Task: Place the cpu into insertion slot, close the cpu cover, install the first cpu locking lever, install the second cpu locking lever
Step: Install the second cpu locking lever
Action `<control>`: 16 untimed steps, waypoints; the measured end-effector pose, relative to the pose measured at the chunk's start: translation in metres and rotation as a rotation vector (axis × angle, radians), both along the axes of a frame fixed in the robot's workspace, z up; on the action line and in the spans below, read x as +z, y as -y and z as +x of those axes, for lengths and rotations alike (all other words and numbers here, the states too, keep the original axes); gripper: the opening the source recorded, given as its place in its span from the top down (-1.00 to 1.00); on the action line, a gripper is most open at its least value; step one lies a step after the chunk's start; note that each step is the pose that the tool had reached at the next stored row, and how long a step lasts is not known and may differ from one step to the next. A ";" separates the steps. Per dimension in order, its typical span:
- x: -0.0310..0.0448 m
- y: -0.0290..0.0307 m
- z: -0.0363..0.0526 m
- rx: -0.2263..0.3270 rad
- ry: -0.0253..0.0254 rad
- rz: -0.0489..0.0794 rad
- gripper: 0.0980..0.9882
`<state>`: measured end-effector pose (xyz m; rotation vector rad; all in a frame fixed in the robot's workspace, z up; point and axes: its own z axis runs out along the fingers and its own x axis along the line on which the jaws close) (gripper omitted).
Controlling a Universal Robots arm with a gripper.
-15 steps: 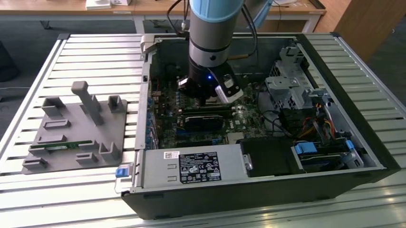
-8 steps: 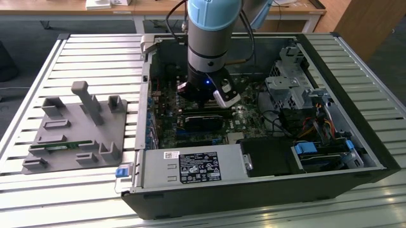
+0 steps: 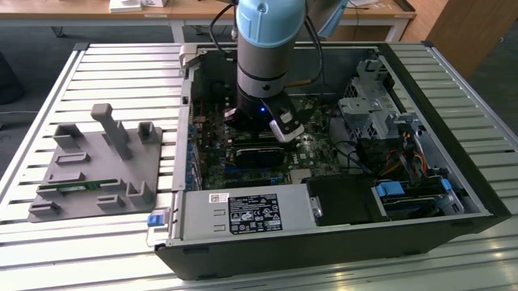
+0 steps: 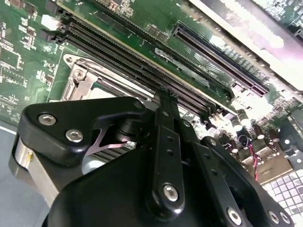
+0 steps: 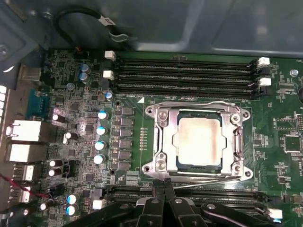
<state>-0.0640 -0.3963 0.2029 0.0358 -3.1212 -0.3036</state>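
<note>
In the first wrist view the small flat square cpu with its silvery-beige metal top (image 5: 198,140) already sits inside the square black-rimmed insertion slot (image 5: 177,163) on the green circuit board (image 5: 284,113), and the square silvery metal cpu cover with its cut-out middle (image 5: 163,137) lies flat around the chip, so the placing and the closing look done. The black two-fingered gripper (image 5: 164,185) stands just at the edge of the socket nearest the camera, its two fingers pressed together with no gap between them and nothing held; the tips sit right at a thin silvery wire locking lever (image 5: 208,180) that runs along that edge of the frame. My reading is that the lever step is in hand, most likely the first lever, though whether that lever is already hooked down cannot be told from here. The second wrist view shows the gripper's dark linkage (image 4: 163,156) low over the board beside the long black memory slots (image 4: 128,56). In the exterior view the grey and blue arm (image 3: 261,54) reaches straight down into the open black computer case (image 3: 324,248). Seating a lever calls for pushing the wire down and sideways under its retaining tab without slipping off so narrow a rod.
</note>
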 end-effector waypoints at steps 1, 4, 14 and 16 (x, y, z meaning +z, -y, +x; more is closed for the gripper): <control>0.0000 0.0009 -0.0010 0.000 0.0000 0.004 0.96; -0.0001 0.0026 -0.0047 0.000 0.0001 0.013 0.96; -0.0062 0.0031 -0.0074 0.000 0.0000 0.060 0.96; -0.0076 0.0031 -0.0074 0.000 0.0000 0.071 0.96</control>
